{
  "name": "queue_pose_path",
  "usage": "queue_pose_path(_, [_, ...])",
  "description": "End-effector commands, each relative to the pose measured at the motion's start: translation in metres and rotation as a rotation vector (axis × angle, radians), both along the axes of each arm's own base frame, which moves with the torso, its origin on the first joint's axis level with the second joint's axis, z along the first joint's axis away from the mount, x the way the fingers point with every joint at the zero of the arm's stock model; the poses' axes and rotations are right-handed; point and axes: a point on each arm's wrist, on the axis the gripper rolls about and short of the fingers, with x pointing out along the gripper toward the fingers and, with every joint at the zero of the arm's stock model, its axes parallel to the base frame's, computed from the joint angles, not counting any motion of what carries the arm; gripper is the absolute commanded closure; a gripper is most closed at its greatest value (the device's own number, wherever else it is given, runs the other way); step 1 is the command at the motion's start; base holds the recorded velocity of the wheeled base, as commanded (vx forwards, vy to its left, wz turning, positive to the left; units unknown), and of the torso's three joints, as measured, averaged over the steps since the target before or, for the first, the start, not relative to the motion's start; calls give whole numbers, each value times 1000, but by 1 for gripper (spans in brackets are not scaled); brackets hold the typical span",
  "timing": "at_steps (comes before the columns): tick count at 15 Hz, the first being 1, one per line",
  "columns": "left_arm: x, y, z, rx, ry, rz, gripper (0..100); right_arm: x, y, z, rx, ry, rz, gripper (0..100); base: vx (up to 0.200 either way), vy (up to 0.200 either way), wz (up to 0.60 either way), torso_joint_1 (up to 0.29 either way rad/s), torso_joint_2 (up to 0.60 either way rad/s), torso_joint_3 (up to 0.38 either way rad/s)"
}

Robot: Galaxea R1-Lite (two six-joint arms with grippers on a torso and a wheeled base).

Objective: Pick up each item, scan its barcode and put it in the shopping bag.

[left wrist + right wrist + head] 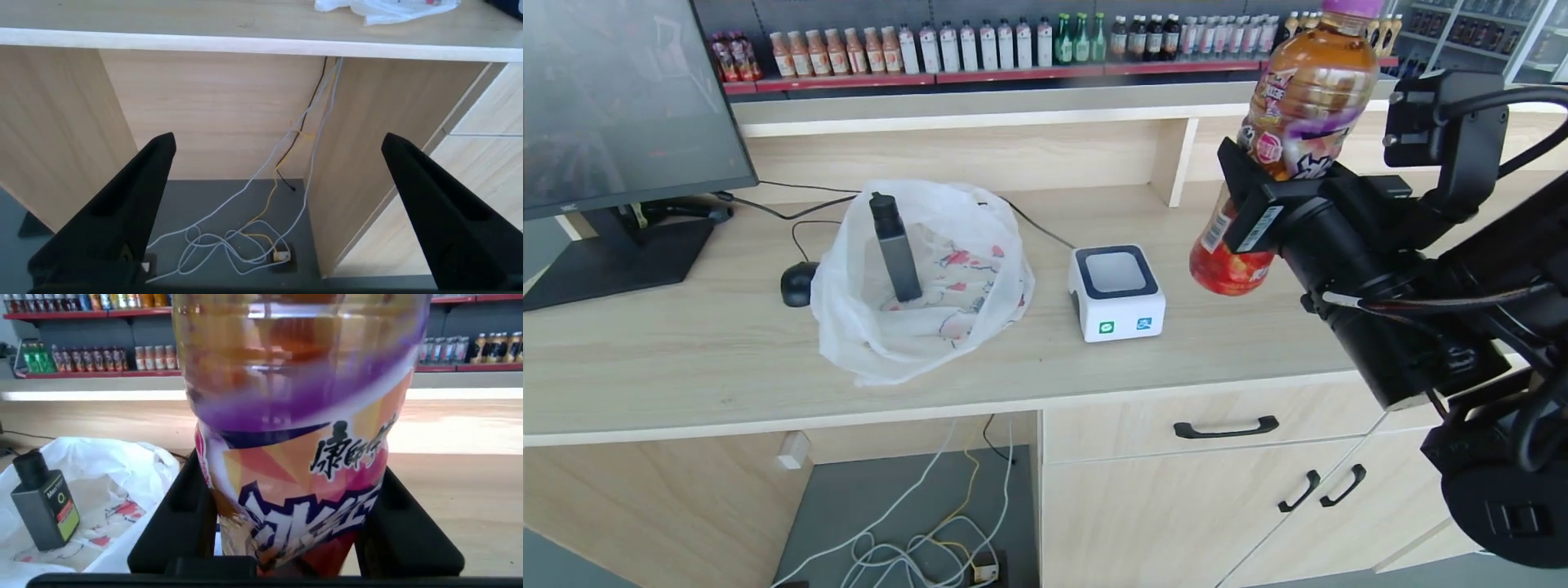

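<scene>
Right gripper: jaws clenched on the drink bottle, gripping it around the label, mid-body. The bottle is in the air, tilted, purple cap up and away from the robot, base down toward the worktop. It sits to the right of the scanner and above it, not touching it. The right wrist view agrees: bottle between both black fingers, amber liquid above the label.

Left gripper: jaws released, spread wide, nothing between them. It sits in front of the worktop edge, facing the open bay with loose cables on the floor.

Shopping bag: white plastic, open, on the worktop just left of the scanner (small gap between them). Inside is one dark grey container with a black cap, standing roughly upright with a slight lean.

Also on the worktop: mouse touching the bag's left side, monitor far left. A shelf of bottles runs along the back.
</scene>
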Motion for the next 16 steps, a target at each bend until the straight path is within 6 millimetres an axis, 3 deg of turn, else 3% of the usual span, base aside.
queue_pose_path(1, [0, 0, 0, 4, -1, 0, 0, 0, 0, 1, -18, -4, -16, 100, 0, 0, 0, 0, 0, 0])
queue_pose_path(12, [0, 0, 0, 4, -1, 0, 0, 14, 9, -7, -269, -43, -111, 100, 0, 0, 0, 0, 0, 0])
queue_pose_path(16, [0, 0, 0, 4, -1, 0, 0, 32, 17, 6, -431, -185, -105, 100, 0, 0, 0, 0, 0, 0])
